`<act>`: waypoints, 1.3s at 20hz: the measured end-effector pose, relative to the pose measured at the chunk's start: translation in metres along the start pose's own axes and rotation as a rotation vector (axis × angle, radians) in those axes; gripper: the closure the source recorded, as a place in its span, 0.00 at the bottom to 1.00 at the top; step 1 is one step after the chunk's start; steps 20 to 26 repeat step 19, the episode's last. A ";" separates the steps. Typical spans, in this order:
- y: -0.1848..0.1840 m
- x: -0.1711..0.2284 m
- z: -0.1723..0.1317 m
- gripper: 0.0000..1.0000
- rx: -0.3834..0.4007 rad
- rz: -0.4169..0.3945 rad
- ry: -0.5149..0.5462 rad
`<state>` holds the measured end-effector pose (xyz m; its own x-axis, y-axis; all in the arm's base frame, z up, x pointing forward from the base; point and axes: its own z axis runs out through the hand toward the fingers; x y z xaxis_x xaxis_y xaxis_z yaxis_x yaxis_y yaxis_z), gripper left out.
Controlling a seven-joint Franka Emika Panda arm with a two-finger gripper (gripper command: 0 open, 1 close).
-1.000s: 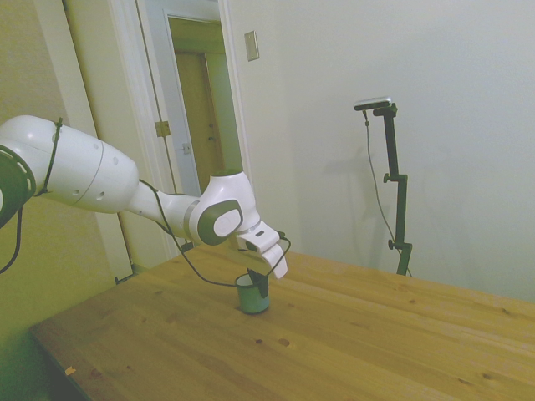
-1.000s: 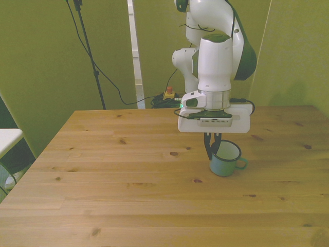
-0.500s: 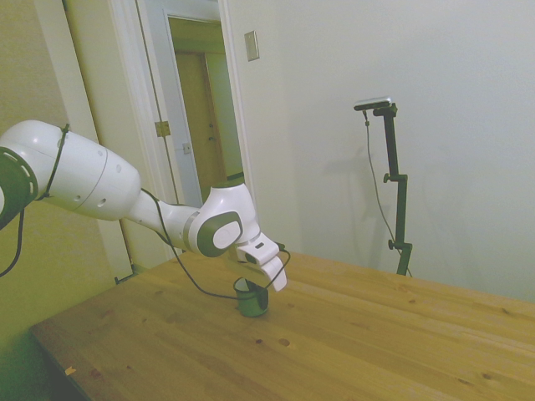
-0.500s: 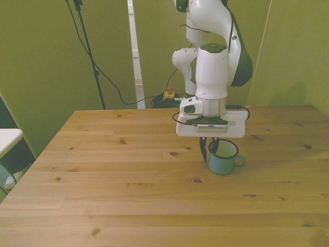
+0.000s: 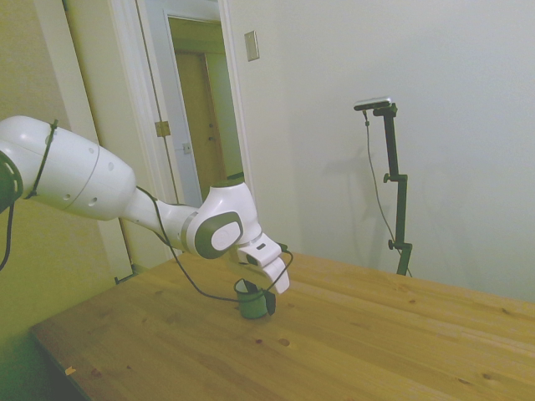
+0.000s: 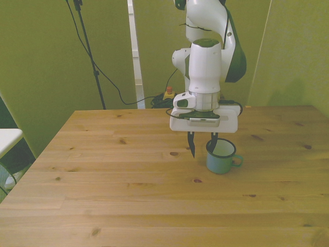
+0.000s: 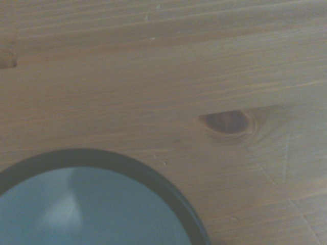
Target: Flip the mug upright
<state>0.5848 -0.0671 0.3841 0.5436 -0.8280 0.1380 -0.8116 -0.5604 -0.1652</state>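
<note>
The mug (image 6: pixel 220 157) stands upright on the wooden table (image 6: pixel 128 175), teal with a dark rim, a pale inside and its handle toward the front view's right. My gripper (image 6: pixel 202 146) hangs just above it, open. One finger (image 6: pixel 192 146) is outside the mug on the front view's left, and the other sits inside the mug, by the rim's left side. In the side view the mug (image 5: pixel 252 304) shows below the gripper (image 5: pixel 264 294). The wrist view holds part of the mug's rim (image 7: pixel 153 178) and its pale inside.
A dark knot (image 6: pixel 174 153) marks the wood near the fingers, and another knot (image 7: pixel 227 122) shows in the wrist view. A doorway (image 5: pixel 205 109) lies behind the arm in the side view.
The fingers have spread apart and let go of the mug's rim. The hand has shifted a little toward the front view's left, and the mug rests on the table.
</note>
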 end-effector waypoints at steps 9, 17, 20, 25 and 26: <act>0.044 -0.014 -0.089 0.00 0.052 -0.042 0.015; 0.097 -0.086 -0.134 0.00 0.047 -0.100 -0.009; 0.101 -0.100 -0.130 0.00 0.037 -0.125 -0.013; 0.101 -0.100 -0.130 0.00 0.037 -0.125 -0.013; 0.101 -0.100 -0.130 0.00 0.037 -0.125 -0.013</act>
